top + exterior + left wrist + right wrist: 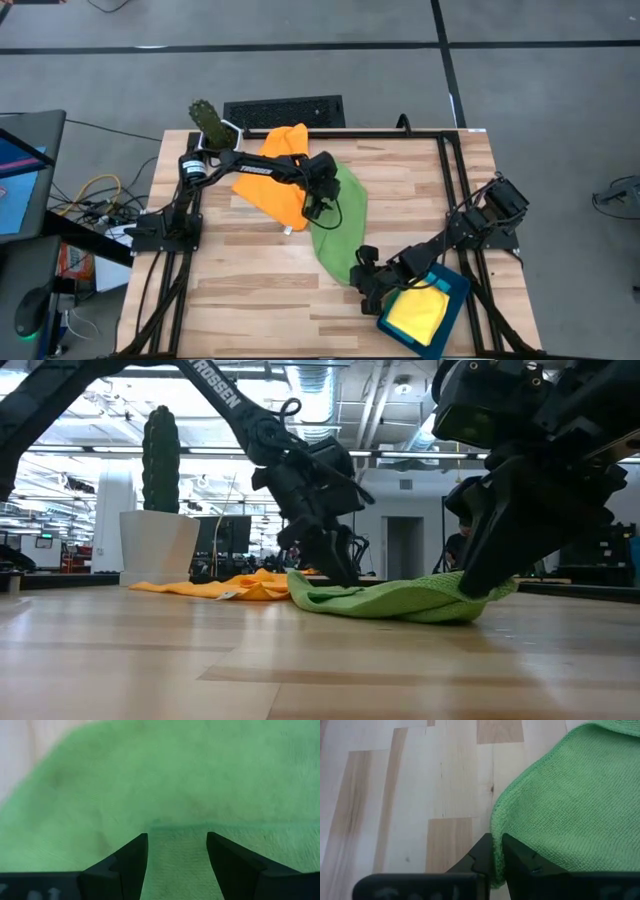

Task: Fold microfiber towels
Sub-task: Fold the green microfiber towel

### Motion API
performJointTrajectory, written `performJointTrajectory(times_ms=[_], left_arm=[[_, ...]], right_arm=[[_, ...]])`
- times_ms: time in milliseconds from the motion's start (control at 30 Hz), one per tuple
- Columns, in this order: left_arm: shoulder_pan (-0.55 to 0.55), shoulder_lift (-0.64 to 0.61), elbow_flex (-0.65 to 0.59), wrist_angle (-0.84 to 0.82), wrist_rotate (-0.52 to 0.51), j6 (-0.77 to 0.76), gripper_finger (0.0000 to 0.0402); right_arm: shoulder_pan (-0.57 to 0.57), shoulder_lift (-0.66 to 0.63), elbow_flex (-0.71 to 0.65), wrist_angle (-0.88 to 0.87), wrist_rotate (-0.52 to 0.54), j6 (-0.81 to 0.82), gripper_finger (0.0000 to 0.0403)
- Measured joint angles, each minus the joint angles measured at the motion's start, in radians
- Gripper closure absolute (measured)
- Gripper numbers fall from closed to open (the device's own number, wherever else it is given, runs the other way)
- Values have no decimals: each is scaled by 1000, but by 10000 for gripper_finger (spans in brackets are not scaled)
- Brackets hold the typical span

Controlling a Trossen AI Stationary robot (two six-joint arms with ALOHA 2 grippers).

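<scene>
A green microfiber towel [340,228] lies lengthwise in the table's middle, its far part folded into layers. My left gripper [318,208] stands open over that far part, and a layer's edge [177,826] runs just ahead of its fingers. My right gripper [362,270] is shut on the towel's near end. An orange towel [280,172] lies flat at the far left, partly under the left arm. A yellow towel [415,313] rests in the dark teal tray [455,290], and a blue strip [441,283] shows behind it. My left gripper has its open fingers [131,857] down at the green towel's surface; whether they touch it I cannot tell. My right gripper pinches the towel's hemmed edge [495,832] at its near end between the two fingers, slanting down from the near right. That end is slightly raised [492,588], and the rest lies on the table.
A cactus in a white pot [212,126] stands at the far left corner. A dark slatted panel [285,110] lies past the far edge. Black frame rails [440,170] run along the right and far sides. Bare wood [250,290] shows at the near left.
</scene>
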Motion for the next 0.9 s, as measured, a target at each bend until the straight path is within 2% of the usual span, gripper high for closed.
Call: performJointTrajectory(times_ms=[233,600,733,900], left_arm=[[8,1,2,26,12,-19,205],[0,69,44,7,24,-41,208],[-5,71,70,-33,15,-43,236],[-14,73,82,-35,4,-37,297]], right_arm=[[0,0,0,4,0,0,340],[0,0,0,-10,-1,0,340],[0,0,0,-17,-2,16,340],[0,0,0,-22,-1,25,340]])
